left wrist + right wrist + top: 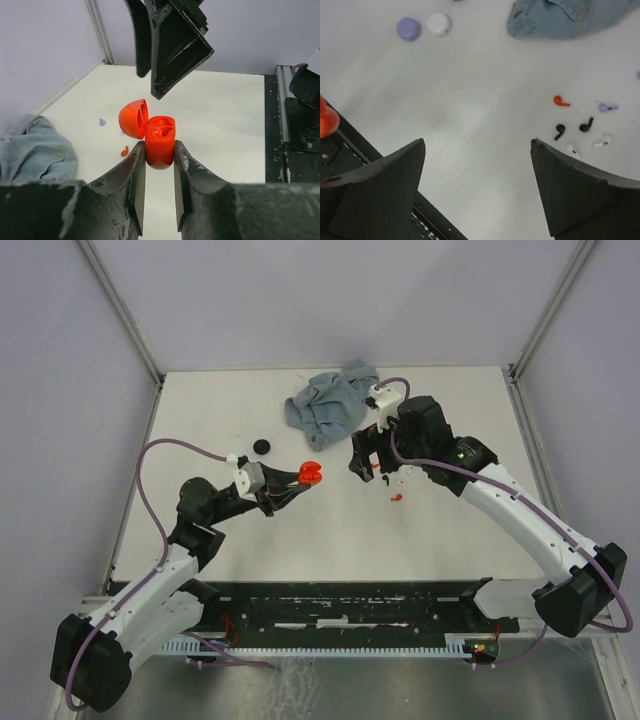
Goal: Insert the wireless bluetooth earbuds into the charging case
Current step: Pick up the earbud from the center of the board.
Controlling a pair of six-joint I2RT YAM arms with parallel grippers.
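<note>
White table (300,540) with pale lilac walls round it is what you are working on. Your left gripper (159,160) is pinching the red charging case (160,140) by its lower body, over the middle of the table. The case stands upright and its domed lid is swung open to one side.

Your right gripper (477,145) has its jaws spread wide with nothing between them. It hangs just to the right of the case, towards the far edge.

The wireless bluetooth earbuds all lie loose on the table, in a small cluster right of the middle and beside the right gripper. You can see two red earbuds (561,101), two lilac earbuds (606,107), two black earbuds (560,131) and two white earbuds (601,142). None of them sits in the case.

A crumpled blue cloth (328,403) lies near the far edge. A lilac disc (408,28) and a white disc (439,24) sit side by side, well apart from the earbuds.
</note>
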